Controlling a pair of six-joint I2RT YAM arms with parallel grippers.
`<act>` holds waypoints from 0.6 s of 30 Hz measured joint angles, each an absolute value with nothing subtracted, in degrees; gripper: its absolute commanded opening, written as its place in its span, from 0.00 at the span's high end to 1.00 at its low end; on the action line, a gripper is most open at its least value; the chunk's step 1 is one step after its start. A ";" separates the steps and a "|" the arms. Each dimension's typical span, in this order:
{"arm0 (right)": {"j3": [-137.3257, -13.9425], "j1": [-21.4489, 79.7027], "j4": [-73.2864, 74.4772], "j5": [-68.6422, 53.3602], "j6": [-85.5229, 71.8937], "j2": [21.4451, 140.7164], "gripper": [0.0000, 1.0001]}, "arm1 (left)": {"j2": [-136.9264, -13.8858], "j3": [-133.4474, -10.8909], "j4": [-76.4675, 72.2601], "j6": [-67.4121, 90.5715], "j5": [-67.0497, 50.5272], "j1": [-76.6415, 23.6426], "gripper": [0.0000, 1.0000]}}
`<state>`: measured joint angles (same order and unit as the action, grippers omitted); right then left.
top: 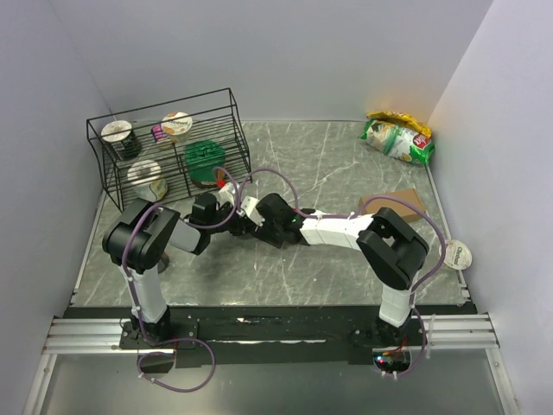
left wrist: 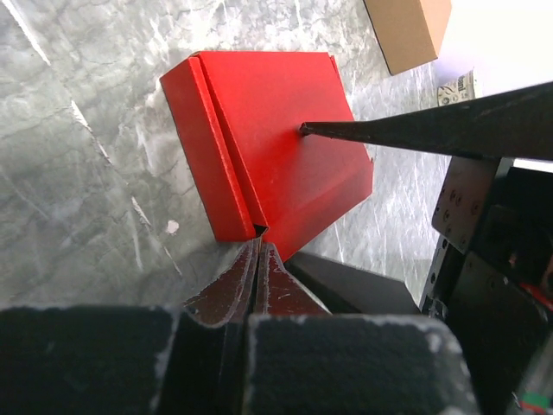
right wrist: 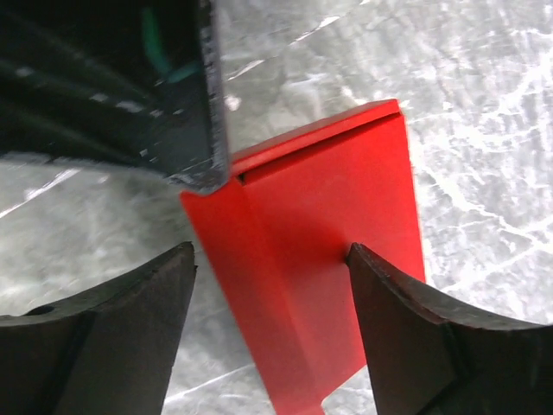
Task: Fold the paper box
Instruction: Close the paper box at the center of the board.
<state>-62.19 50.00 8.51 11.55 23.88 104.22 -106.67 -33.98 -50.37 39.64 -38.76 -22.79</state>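
Observation:
The paper box (left wrist: pixel 276 147) is a bright red card box lying flat on the marble table, with a narrow folded flap along its left side. The box is hidden from above, beneath the two wrists. My left gripper (left wrist: pixel 259 249) is shut, its tips pressed against the box's near corner at the crease. My right gripper (right wrist: pixel 268 255) is open and straddles the box (right wrist: pixel 320 285). One of its fingertips (right wrist: pixel 356 255) rests on the red top panel, the other hangs over bare table. That fingertip (left wrist: pixel 304 130) shows as a thin black point on the box.
A wire rack (top: pixel 164 147) with cups stands at the back left, close behind the grippers. A plain brown cardboard box (top: pixel 402 201) lies to the right, a snack bag (top: pixel 397 138) in the back right corner. A white disc (top: pixel 460 255) sits by the right edge.

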 measured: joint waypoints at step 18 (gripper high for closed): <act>-66.87 50.35 11.16 13.85 28.27 108.36 0.68 | -106.32 -34.22 -50.00 40.91 -38.41 -20.18 0.29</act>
